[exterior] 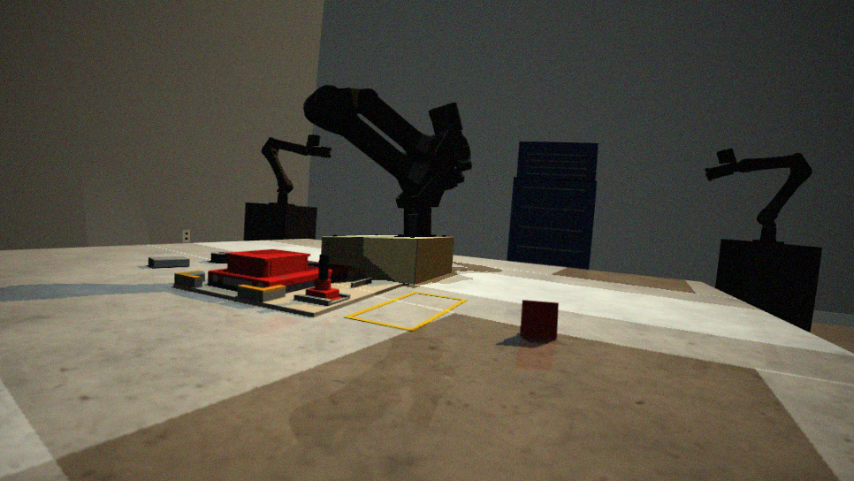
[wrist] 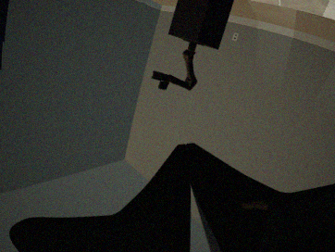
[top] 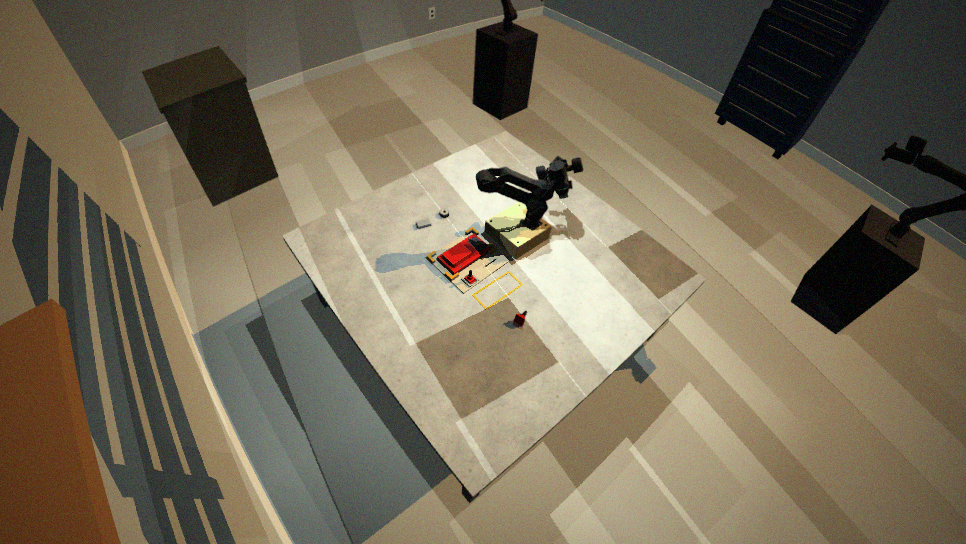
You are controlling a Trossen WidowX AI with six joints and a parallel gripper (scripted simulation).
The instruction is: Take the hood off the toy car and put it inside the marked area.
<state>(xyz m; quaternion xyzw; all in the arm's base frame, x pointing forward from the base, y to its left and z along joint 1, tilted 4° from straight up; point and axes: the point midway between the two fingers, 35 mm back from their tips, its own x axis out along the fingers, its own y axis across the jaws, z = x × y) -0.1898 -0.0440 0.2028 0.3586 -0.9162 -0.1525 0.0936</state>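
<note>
My jaws are pressed together on nothing, folded high above my base block (exterior: 388, 256), pointing at the far wall. The red toy car (exterior: 265, 267), hood on, sits left of the yellow marked area (exterior: 406, 310). Judgement: spread wide before descending; approach hood squarely from above.

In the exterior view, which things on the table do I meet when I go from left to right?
Grey block → red toy car → small red post on its base → yellow marked area → dark red cube. The arm's tan base box stands behind and overlaps, so I leave it out.
</note>
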